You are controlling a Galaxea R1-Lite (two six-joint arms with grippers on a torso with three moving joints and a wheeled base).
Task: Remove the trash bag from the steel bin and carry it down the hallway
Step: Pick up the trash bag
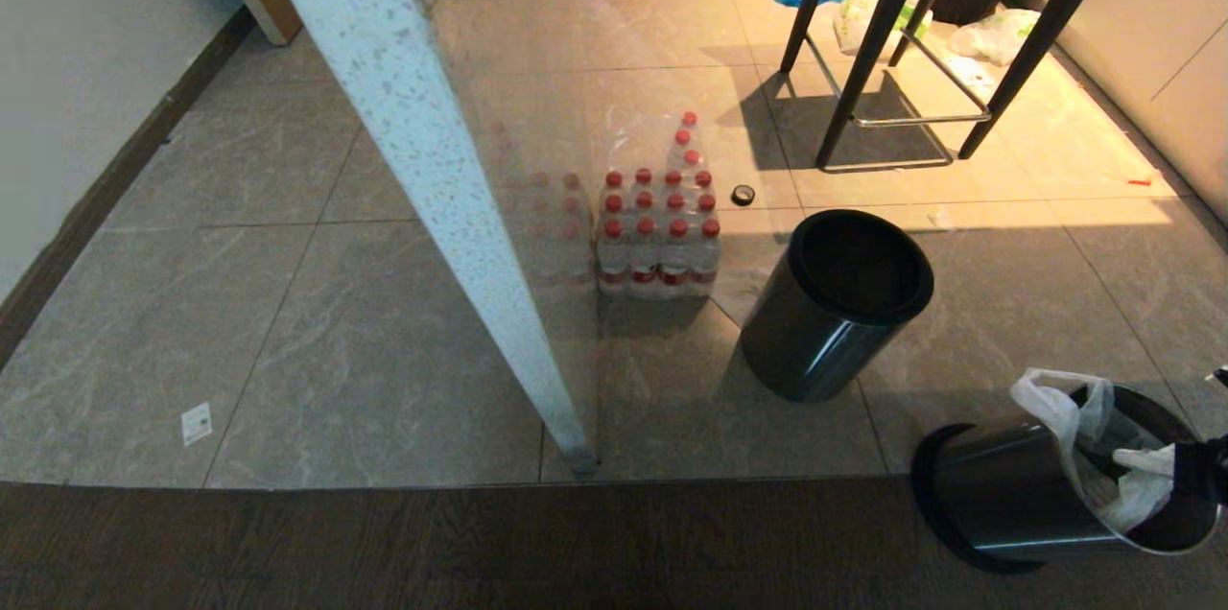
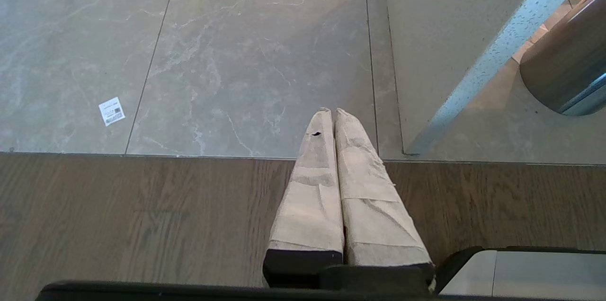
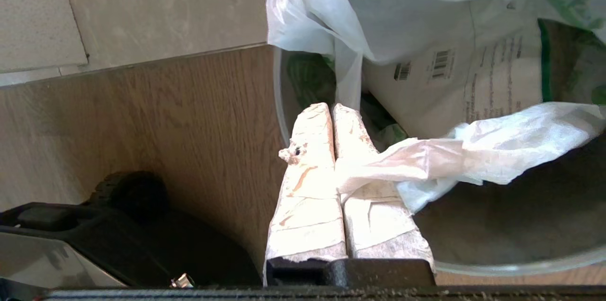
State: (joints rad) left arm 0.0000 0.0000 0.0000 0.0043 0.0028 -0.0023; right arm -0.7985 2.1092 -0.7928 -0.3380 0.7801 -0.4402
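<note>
Over the wood floor, the right gripper (image 3: 334, 111) jaws pinch the trash bag (image 3: 473, 149) handle (left jaws shut).

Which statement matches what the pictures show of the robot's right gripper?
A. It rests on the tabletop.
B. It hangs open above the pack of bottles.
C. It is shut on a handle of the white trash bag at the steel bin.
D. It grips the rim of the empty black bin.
C: in the right wrist view the right gripper has its fingers pressed together on a handle of the trash bag, at the mouth of the steel bin.
</note>
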